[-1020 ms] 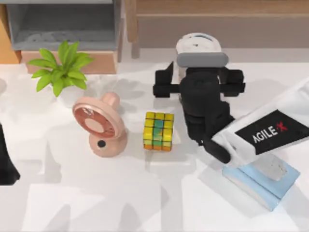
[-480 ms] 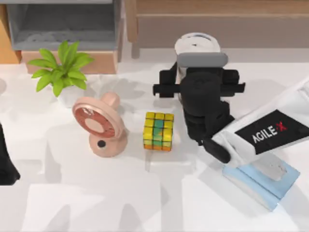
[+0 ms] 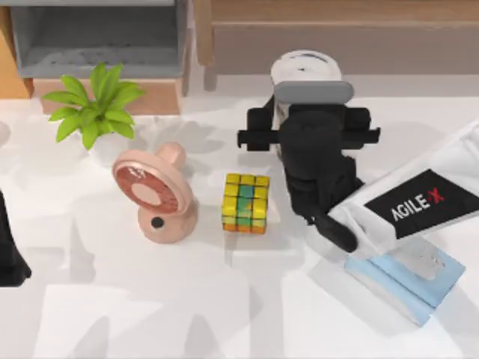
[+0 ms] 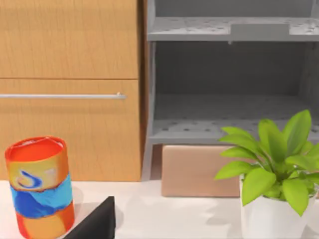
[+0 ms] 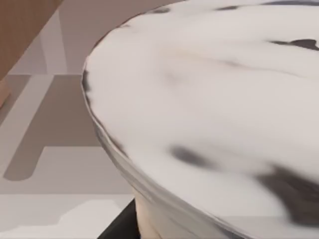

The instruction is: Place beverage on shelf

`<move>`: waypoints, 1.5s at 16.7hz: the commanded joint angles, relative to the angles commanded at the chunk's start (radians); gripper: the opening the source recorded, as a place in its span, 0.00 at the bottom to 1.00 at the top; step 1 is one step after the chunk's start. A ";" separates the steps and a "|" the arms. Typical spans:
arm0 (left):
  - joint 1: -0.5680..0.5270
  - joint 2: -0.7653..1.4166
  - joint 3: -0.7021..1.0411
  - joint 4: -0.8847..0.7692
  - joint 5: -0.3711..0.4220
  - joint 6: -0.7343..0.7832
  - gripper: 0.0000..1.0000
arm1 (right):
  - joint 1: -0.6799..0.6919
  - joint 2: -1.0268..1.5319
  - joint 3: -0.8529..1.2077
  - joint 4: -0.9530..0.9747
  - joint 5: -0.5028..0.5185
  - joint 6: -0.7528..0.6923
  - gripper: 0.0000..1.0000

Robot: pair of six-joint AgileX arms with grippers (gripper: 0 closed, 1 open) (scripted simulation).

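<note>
Looking at your right gripper [image 3: 310,97], you find it sitting over the beverage [image 3: 305,67] at the back of the worktop [image 3: 150,299], just in front of the shelf [image 3: 344,11]. Its fingers are closed in on the cup; the black wrist body partly covers them from above, and the right wrist view gives you the white lid [image 5: 214,99] up close with a sliver of clear cup wall under it.

What has changed over the last second is small: the right gripper's fingers have closed in on the cup, while the arm has stayed in place. In the last half second almost nothing moves. You can read that as the carry toward the shelf not having begun yet. The cup is still short of the long wooden board, with the taupe-grey panel [image 3: 419,48] behind it, so the placing itself is not yet done.

Farther out, the colour cube [image 3: 245,203] lies near the arm, the pink fan [image 3: 153,193] beyond it and the potted plant [image 3: 96,112] by the grey-lined cubby [image 3: 97,41]. A light-blue tissue box lies under the forearm.

Your left arm is parked at the worktop's left edge; its wrist view faces the cubby, the plant and an orange-and-blue can [image 4: 40,186].
</note>
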 joint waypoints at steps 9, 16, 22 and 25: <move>0.000 0.000 0.000 0.000 0.000 0.000 1.00 | 0.002 -0.005 0.000 -0.003 0.000 0.001 0.00; 0.000 0.000 0.000 0.000 0.000 0.000 1.00 | 0.002 -0.029 0.001 -0.032 0.000 0.003 0.00; 0.000 0.000 0.000 0.000 0.000 0.000 1.00 | 0.005 -0.132 0.062 -0.044 -0.050 -0.004 0.00; 0.000 0.000 0.000 0.000 0.000 0.000 1.00 | -0.013 -0.219 0.102 -0.100 -0.114 -0.016 0.00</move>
